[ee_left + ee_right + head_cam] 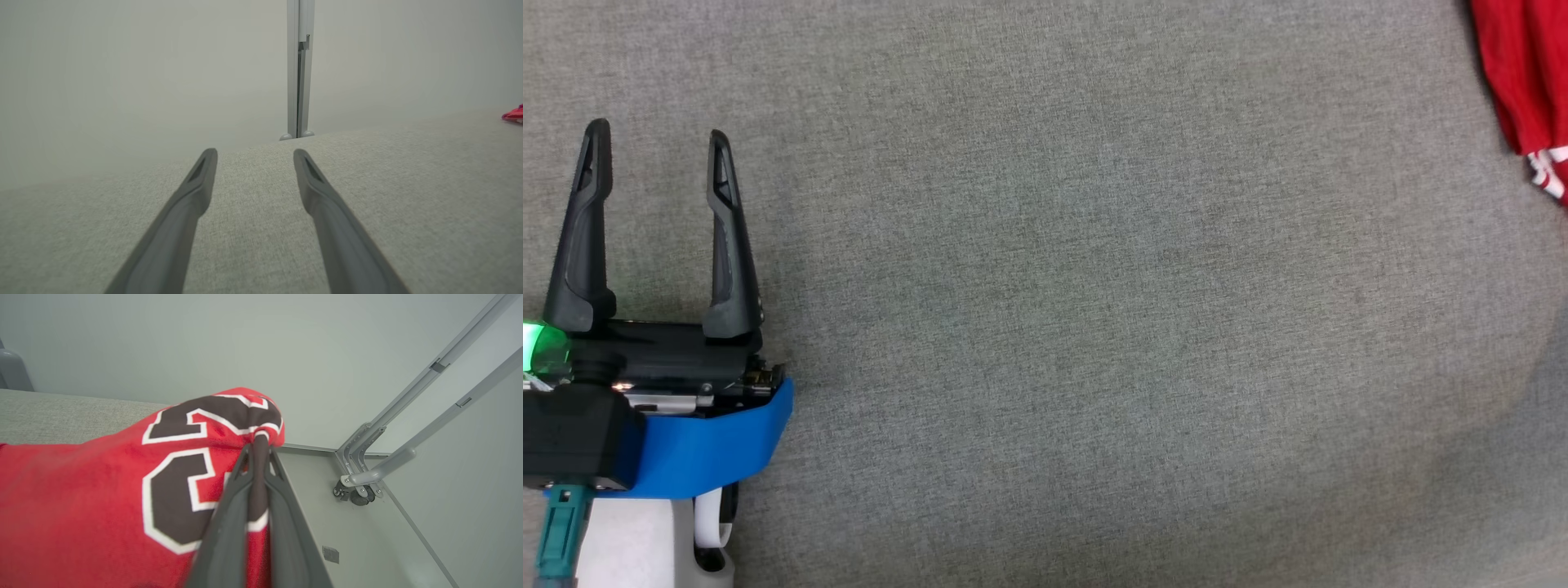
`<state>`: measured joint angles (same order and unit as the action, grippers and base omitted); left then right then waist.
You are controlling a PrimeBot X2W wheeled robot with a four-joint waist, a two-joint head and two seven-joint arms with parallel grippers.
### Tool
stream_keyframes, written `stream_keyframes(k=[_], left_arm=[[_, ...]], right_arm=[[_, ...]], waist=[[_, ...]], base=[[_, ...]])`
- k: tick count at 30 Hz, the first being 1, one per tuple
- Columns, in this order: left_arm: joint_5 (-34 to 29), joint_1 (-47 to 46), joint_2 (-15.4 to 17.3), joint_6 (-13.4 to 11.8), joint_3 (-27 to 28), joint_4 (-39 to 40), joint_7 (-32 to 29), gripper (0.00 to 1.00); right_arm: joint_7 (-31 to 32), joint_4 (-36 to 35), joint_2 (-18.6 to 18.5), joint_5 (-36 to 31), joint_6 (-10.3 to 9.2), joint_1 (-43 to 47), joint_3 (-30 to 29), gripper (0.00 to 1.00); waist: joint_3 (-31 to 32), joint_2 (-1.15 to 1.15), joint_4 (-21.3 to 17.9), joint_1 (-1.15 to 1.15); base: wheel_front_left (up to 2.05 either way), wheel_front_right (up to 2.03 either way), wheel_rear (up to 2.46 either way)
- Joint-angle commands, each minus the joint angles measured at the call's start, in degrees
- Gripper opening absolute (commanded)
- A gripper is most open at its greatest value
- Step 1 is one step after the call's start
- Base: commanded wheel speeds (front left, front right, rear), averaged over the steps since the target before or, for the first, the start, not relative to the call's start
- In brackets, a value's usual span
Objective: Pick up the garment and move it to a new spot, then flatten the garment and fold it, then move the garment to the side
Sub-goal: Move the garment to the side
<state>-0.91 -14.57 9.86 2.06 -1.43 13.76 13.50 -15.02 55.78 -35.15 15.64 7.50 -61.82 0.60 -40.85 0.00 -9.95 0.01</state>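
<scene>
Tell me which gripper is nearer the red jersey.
Right: the right gripper is clamped on the red jersey; the left gripper stands open, far across the grey surface.

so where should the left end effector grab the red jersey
Probably the white-striped trim corner of the red jersey, approached from the robot's left: it is the loose edge facing the open left end effector, while the right end effector pinches a bunched fold.

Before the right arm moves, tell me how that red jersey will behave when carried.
Probably floppy: the red jersey bunches and sags around the right gripper, shut on a fold. Likely light, being thin cloth. Its loose part may drag on the grey surface.
</scene>
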Motion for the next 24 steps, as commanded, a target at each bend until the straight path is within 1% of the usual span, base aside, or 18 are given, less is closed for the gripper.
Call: stream_keyframes(k=[1,4,5,6,7,11,15,19,24], left_arm=[[-0.13,-1.17,0.45,-0.06,0.14,0.69,-0.5,1.0],[-0.17,-0.87,0.78,-0.28,0.19,1.6,-1.05,1.0],[-0.14,-0.76,0.89,-0.33,0.19,1.8,-1.13,1.0],[-0.16,-0.61,0.88,-0.35,0.05,1.75,-1.22,1.0],[-0.13,-0.4,0.85,-0.39,-0.12,1.76,-1.21,1.0],[0.3,0.35,0.7,-0.59,-0.11,1.32,-0.97,1.0],[1.05,1.88,0.1,-1.03,-0.08,-0.46,-0.18,1.0],[2.13,3.82,-0.77,-1.35,-0.31,-3.37,0.8,1.0],[3.98,6.96,-1.89,-1.6,0.09,-7.13,1.43,1.0]], right_arm=[[-0.2,0.96,-0.56,-0.44,-0.02,-1.81,0.52,0.0],[-0.19,4.74,-0.16,-0.67,-0.02,-3.53,0.82,0.0],[-0.2,5.97,-0.04,-0.72,-0.02,-4.32,0.55,0.02],[-0.2,6.72,0.59,-0.57,-0.02,-4.87,0.58,0.41],[-0.2,7.35,0.73,-0.33,-0.02,-5.27,0.35,1.0],[-0.19,6.08,1.25,-1.52,-0.02,-4.89,-0.13,1.0],[-0.19,2.25,2.11,-4.6,-0.02,-0.56,-0.67,1.0],[-0.2,-4.45,3.81,-5.89,-0.02,4.69,-2.14,1.0],[-0.19,-14.62,6.89,-6.64,-0.02,12.57,1.15,1.0]], waist=[[-0.33,0.0,-0.17,-0.01],[-0.46,0.0,-0.45,-0.01],[-0.43,0.0,-0.53,-0.01],[-0.22,0.0,-0.55,-0.01],[0.05,0.0,-0.51,-0.01],[1.41,0.0,-0.51,-0.01],[5.33,0.0,-0.22,-0.01],[10.98,0.0,0.58,-0.01],[18.19,0.0,2.08,-0.01]], base=[[0.0,0.0,0.0],[0.0,0.0,0.0],[0.0,0.0,0.0],[0.0,0.0,0.0],[0.0,0.0,0.0],[0.0,0.0,0.0],[0.0,0.0,0.0],[0.0,0.0,0.0],[0.0,0.0,0.0]])
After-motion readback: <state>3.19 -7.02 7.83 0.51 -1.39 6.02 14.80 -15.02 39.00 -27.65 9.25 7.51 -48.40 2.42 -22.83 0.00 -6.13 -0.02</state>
